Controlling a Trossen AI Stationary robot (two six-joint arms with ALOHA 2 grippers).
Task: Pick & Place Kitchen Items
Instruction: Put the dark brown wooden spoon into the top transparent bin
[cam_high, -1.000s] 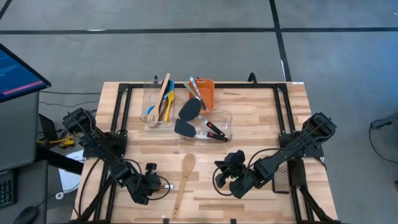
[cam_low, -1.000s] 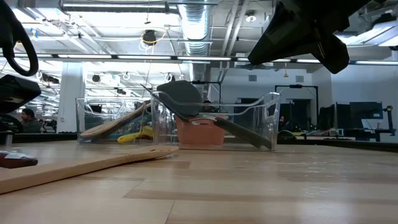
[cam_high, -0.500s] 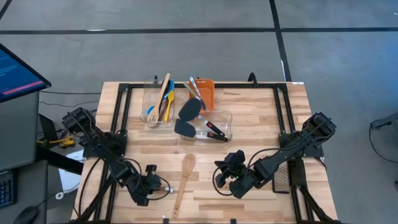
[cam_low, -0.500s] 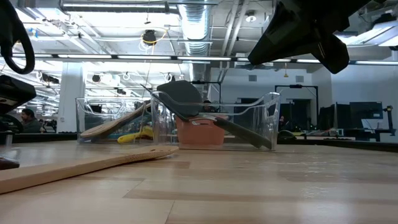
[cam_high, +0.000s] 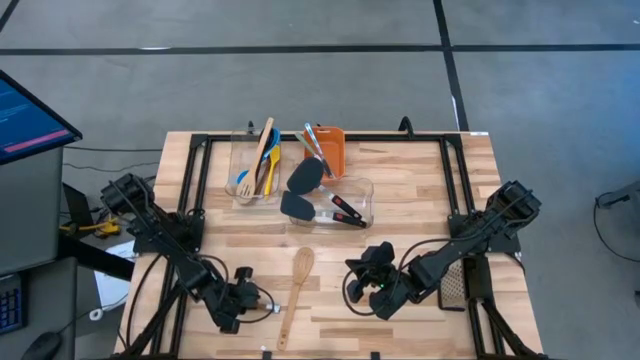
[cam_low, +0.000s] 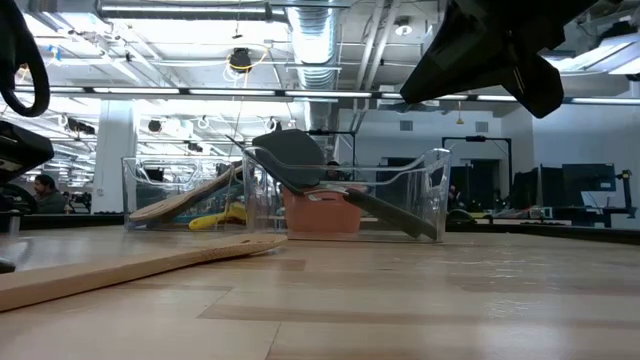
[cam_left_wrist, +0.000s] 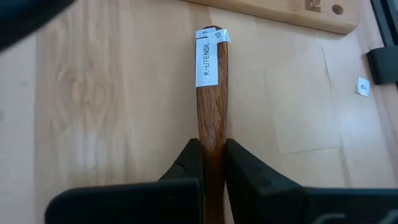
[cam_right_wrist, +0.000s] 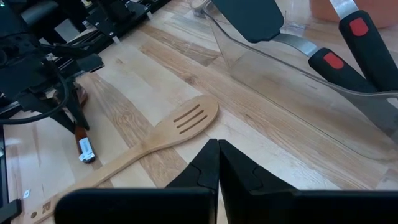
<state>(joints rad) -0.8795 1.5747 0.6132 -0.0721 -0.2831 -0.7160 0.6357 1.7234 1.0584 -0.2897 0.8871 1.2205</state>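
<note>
My left gripper (cam_high: 250, 297) is near the table's front left, shut on a utensil with a dark brown wooden handle (cam_left_wrist: 211, 93). The handle's free end carries a white label (cam_right_wrist: 85, 149); the gripper hides the utensil's head. A light wooden slotted spatula (cam_high: 296, 292) lies flat on the table just right of it. My right gripper (cam_high: 362, 283) hovers shut to the spatula's right, holding nothing. Other kitchen items sit in two clear tubs at the back. My left gripper pinches the dark wooden handle (cam_left_wrist: 212, 134) between its two fingers (cam_left_wrist: 188, 158), some way back from the labelled end. The fingers come slanting down from the table's left and lie along the handle. The labelled end sticks out past them toward the spatula. Whether it is off the table I cannot tell.
One clear tub (cam_high: 255, 172) holds blue and wooden utensils; another (cam_high: 352, 190) holds black turners with red-marked handles. An orange bin (cam_high: 334, 150) stands behind them. A dark mesh object (cam_high: 454, 286) lies near the right arm. Bare wood stretches between the tubs and the grippers.
My left gripper has shut on the dark wooden handle and moved slightly toward the table's front. The handle's end has gone with it, out of the low view's left edge. The slotted spatula and my right gripper have kept still.
</note>
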